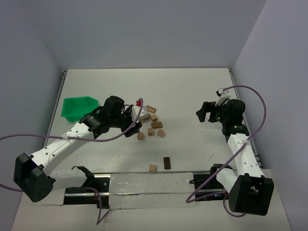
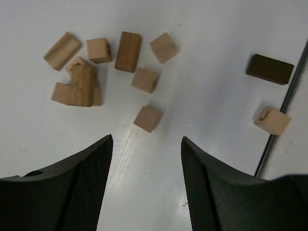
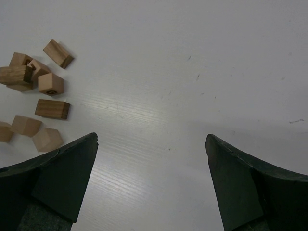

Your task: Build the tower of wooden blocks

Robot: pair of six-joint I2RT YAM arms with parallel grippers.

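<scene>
No tower stands yet. The wood blocks [image 1: 157, 125] lie scattered mid-table [image 1: 192, 96], with two more near the front edge. We judge the first pick is still to come. Our left jaws are spread above the cluster, a small cube [image 2: 147, 118] just ahead of them. The right jaws, also spread, hang well aside. Next we must lower and centre on that cube.

Green plastic bin [image 1: 77, 107] on left side of white tabletop [image 1: 192, 91], right part hidden. Small red object [image 1: 139, 102] right of bin, too small to identify. Dark brown rectangular block [image 1: 167, 163] [image 2: 270, 69] lying flat near front metal rail [image 1: 144, 181], well apart from bin. Pale grey walls [image 1: 144, 33] enclose table on three sides.
</scene>
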